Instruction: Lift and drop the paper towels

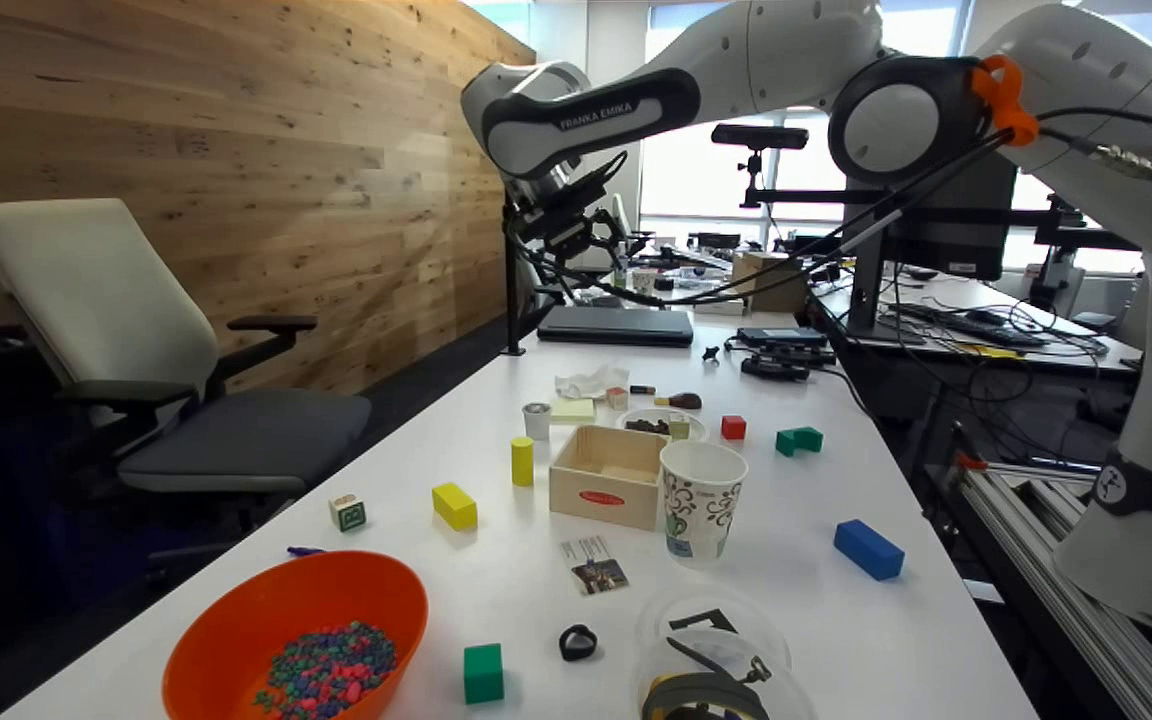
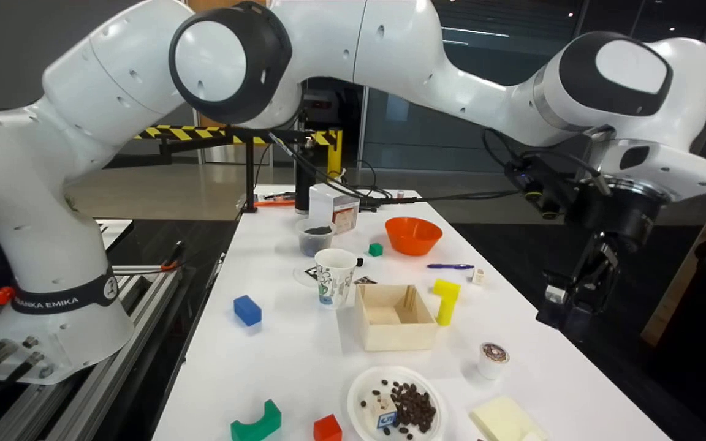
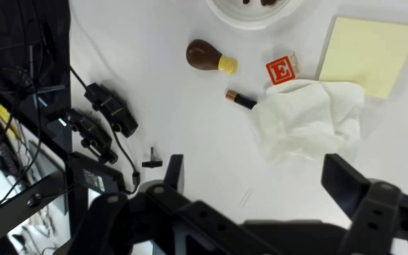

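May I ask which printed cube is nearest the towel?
The E cube, beside the towel; the 5 cube is on the plate, the B cube near the bowl.

Free tabletop (image 3: pixel 278 194) this side of the paper towel (image 3: pixel 310 122); tight beyond
In the wrist view, bare tabletop shows between the parted fingers (image 3: pixel 344 184) and along the towel's right side; a battery (image 3: pixel 241 99) lies at its left edge, a letter block (image 3: pixel 281 70) and yellow notepad (image 3: pixel 370 53) crowd its top; farther left, cabled black devices (image 3: pixel 115 108) bar passage.
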You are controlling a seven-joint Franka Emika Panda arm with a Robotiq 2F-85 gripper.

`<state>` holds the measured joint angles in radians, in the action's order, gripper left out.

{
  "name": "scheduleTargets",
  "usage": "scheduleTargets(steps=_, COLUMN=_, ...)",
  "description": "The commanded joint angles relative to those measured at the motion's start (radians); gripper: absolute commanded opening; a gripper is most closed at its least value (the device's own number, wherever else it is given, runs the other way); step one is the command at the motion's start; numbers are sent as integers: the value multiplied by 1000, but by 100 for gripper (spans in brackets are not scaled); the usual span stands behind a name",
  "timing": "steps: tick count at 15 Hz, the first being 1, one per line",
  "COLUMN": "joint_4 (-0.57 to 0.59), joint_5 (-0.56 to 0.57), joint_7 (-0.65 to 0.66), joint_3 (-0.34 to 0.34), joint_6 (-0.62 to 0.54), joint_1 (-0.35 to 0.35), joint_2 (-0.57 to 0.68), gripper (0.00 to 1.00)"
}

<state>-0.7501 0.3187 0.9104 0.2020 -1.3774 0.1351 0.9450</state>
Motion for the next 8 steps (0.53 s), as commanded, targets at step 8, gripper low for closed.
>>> scheduleTargets(steps=8, joint_4=-14, joint_5=-114, joint_7=-28, joint_3=-60, joint_6=-63, joint_1=135, joint_2=26, gripper=100)
